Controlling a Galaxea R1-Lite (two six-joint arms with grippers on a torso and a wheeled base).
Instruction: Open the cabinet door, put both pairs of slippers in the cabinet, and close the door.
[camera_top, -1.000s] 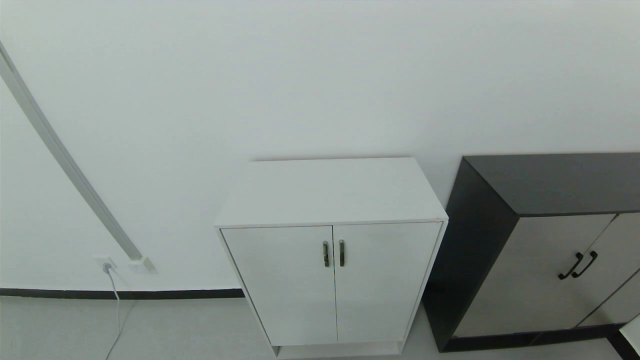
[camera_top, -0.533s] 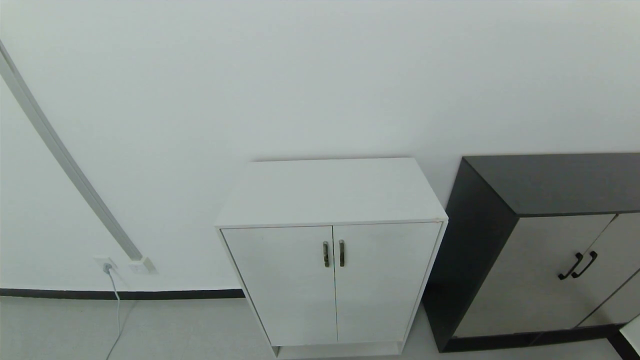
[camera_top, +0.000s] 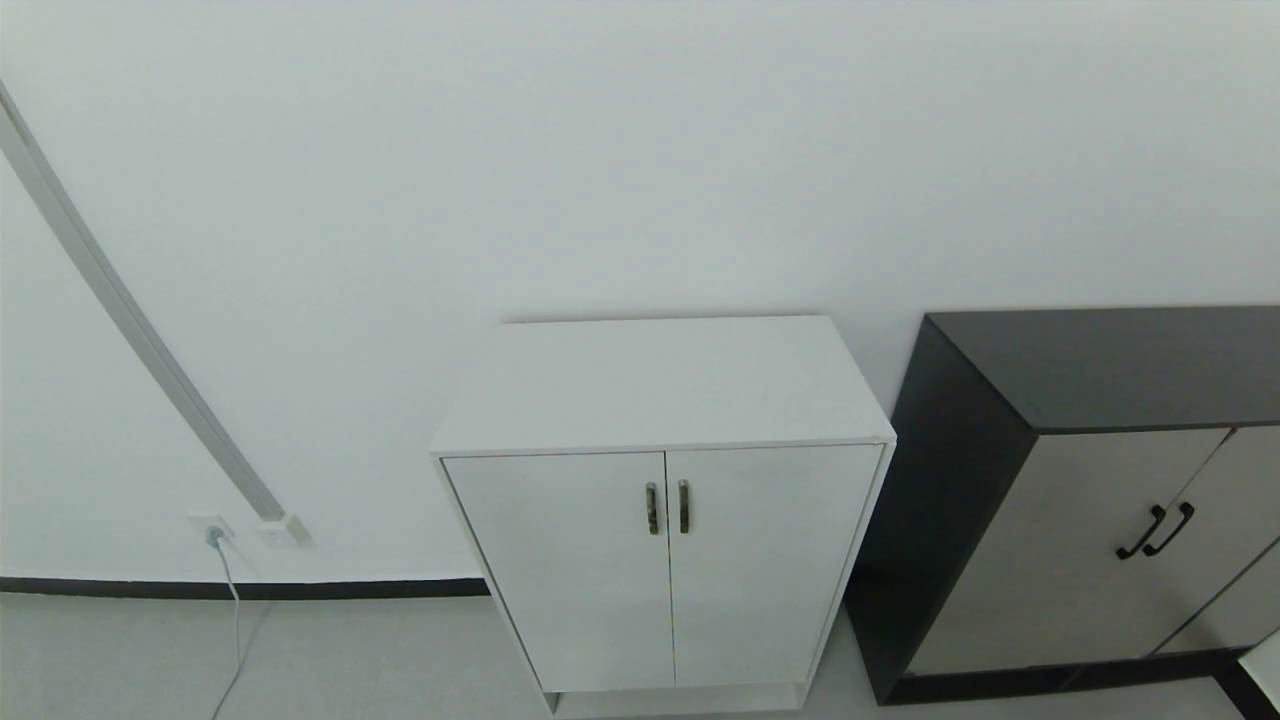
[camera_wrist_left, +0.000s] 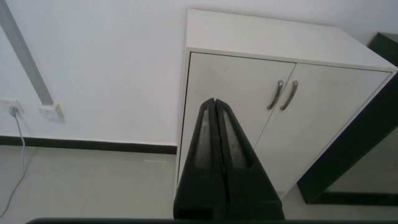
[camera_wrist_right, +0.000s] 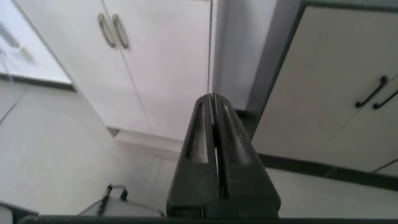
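Observation:
A white two-door cabinet stands against the wall, both doors closed, with two metal handles side by side at the centre seam. The left wrist view shows my left gripper shut and empty, held well short of the cabinet and its handles. My right gripper is also shut and empty, hanging over the floor in front of the white cabinet's doors, whose handles are off to one side.
A black cabinet with grey doors stands right beside the white one; it appears too in the right wrist view. A wall socket with a cable and a slanted cable duct are at the left. Grey floor lies in front.

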